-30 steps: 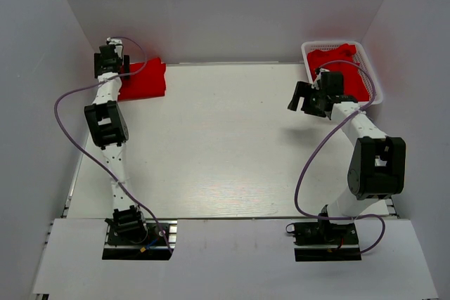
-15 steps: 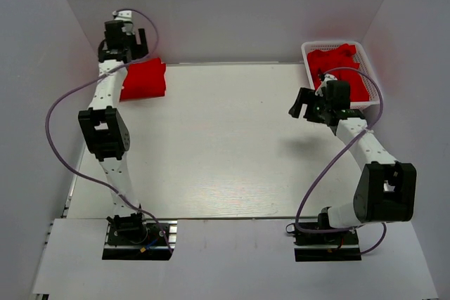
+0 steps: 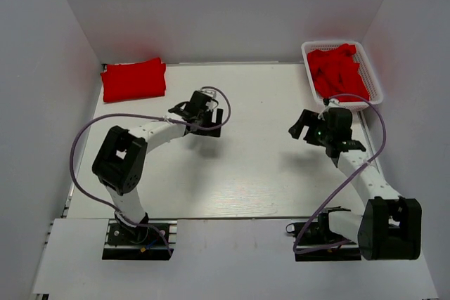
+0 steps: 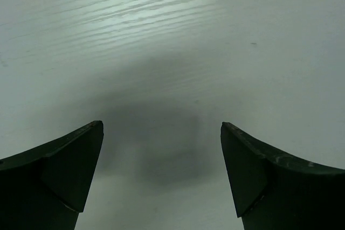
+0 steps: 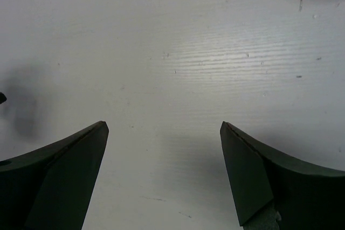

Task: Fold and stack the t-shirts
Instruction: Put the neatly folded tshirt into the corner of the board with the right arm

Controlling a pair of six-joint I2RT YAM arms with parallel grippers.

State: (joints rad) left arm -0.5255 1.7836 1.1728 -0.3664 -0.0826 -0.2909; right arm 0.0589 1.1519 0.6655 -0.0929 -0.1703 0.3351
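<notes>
One red t-shirt point(image 3: 133, 80) lies folded at the table's far left corner. More red t-shirts point(image 3: 337, 69) sit crumpled in the white mesh basket point(image 3: 307, 50) at the far right. My left gripper point(image 3: 211, 117) hovers over bare table left of centre, well clear of the folded shirt, open and empty. In the left wrist view its fingers point(image 4: 64, 171) frame only white tabletop. My right gripper point(image 3: 301, 126) hangs open over bare table in front of the basket. The right wrist view shows nothing between its fingers point(image 5: 253, 176) but table.
White walls close in the table on the left, back and right. The basket stands against the right wall. Purple cables loop from both arms. A white strip point(image 3: 225, 258) covers the near edge around the two bases.
My left arm has swung from the folded shirt at the far left to the table's middle. The right arm has drawn back from the basket toward the near side. Both grippers stay open.
</notes>
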